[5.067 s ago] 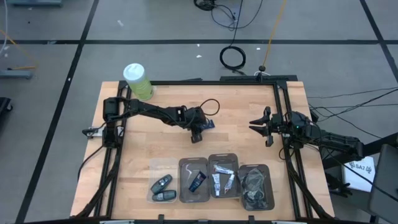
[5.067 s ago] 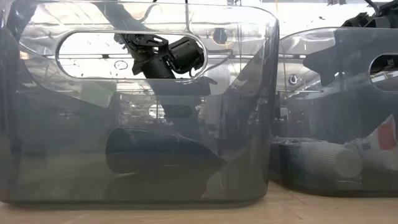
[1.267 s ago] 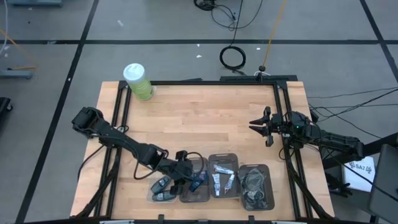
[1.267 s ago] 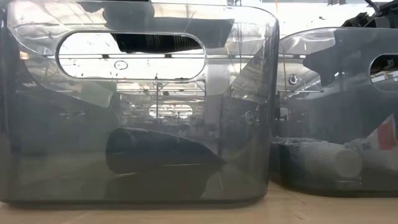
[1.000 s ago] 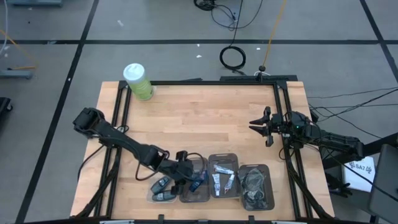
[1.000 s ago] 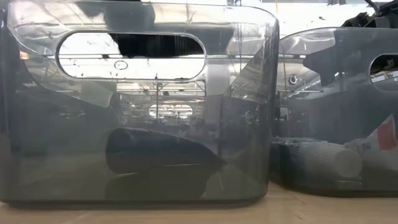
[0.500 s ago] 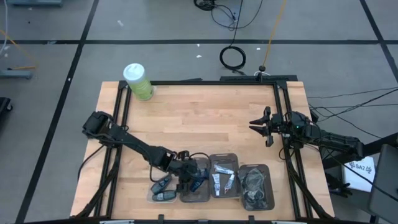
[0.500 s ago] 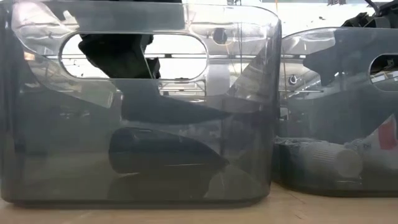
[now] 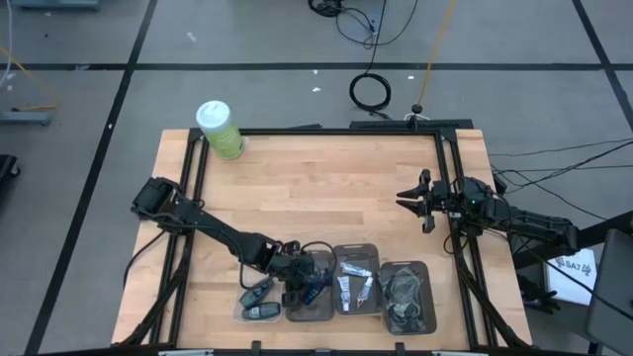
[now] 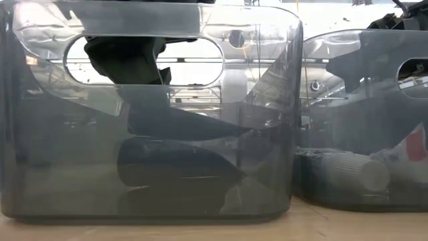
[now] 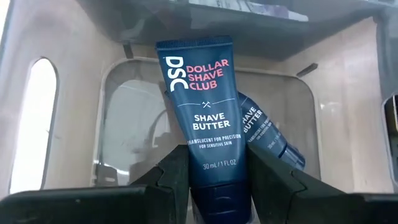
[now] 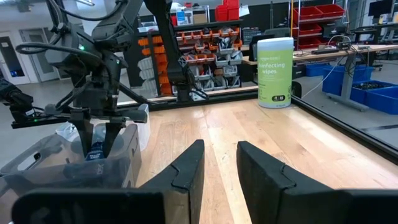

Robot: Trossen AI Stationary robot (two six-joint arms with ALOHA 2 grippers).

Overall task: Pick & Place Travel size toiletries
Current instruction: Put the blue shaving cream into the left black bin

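My left gripper (image 9: 308,284) reaches down into the second bin from the left (image 9: 291,259), shut on a dark navy shave-butter tube (image 11: 202,106). A second navy tube (image 11: 268,138) lies on that bin's floor under it. In the low view both show as dark shapes through the bin wall: the gripper (image 10: 127,60) and the lying tube (image 10: 175,167). White tubes (image 9: 354,284) lie in the third bin. My right gripper (image 9: 407,202) waits open above the table's right side, touching nothing. My left gripper pinches the navy tube at its cap end (image 11: 219,190) between the two fingers (image 11: 176,176), one on each side. The fingers come from above, pointing down into the bin, along the tube. The tube hangs below them, its flat crimped end (image 11: 194,45) lowest; whether it touches the lying tube cannot be told.
Four clear bins stand in a row at the near edge: black key fobs (image 9: 257,298) in the leftmost, dark cords (image 9: 405,295) in the rightmost. A green wipes canister (image 9: 219,129) stands at the far left corner. Bare wood lies between the bins and the far edge.
My left gripper, carrying the navy tube, has moved from over the middle of the table toward the near edge, to the second bin. It has stayed shut on the tube. The right arm has kept still.
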